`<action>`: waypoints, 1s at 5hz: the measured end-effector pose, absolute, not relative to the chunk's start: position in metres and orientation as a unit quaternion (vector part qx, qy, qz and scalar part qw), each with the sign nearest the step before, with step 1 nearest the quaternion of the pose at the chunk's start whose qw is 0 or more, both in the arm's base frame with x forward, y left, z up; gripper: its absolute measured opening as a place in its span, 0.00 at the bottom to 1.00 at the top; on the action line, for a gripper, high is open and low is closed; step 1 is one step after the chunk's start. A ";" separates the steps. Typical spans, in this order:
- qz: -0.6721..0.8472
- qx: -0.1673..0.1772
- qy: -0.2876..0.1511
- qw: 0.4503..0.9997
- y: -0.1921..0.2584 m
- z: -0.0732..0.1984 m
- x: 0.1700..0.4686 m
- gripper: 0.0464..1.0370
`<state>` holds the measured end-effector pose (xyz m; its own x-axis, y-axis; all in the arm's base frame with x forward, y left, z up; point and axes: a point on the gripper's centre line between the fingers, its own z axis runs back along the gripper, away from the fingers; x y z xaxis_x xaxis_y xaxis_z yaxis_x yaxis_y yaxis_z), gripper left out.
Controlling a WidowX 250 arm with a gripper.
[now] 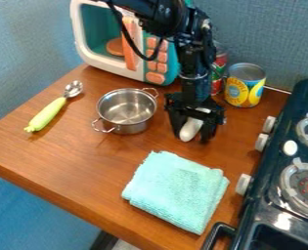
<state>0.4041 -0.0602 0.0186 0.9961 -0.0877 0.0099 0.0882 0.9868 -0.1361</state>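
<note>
The black gripper [194, 135] hangs low over the table, right of the metal pot and behind the folded cloth. A white, elongated object [190, 129] is at the gripper, tilted, its rounded lower end toward the camera and its upper part partly hidden by the gripper. Whether it is held cannot be told. The silver pot [126, 110] has two loop handles and looks empty inside. A light teal cloth [176, 190] lies folded in front. On the left lies a spoon [55, 106] with a yellow-green handle, its metal bowl pointing away from the camera.
A white and teal toy microwave [104, 66] stands at the back. A yellow-labelled can [245, 85] and a red and green can [218, 73] are behind the gripper on the right. The dark toy stove [274, 180] borders the wooden table [84, 171].
</note>
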 end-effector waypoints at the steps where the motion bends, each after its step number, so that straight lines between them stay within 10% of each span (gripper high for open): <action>1: -0.041 -0.081 -0.014 0.996 -0.057 0.022 0.399 0.94; 3: -0.003 -0.057 -0.093 0.994 -0.002 0.097 0.329 0.95; 5: 0.115 -0.022 -0.042 0.992 0.084 0.098 0.269 0.95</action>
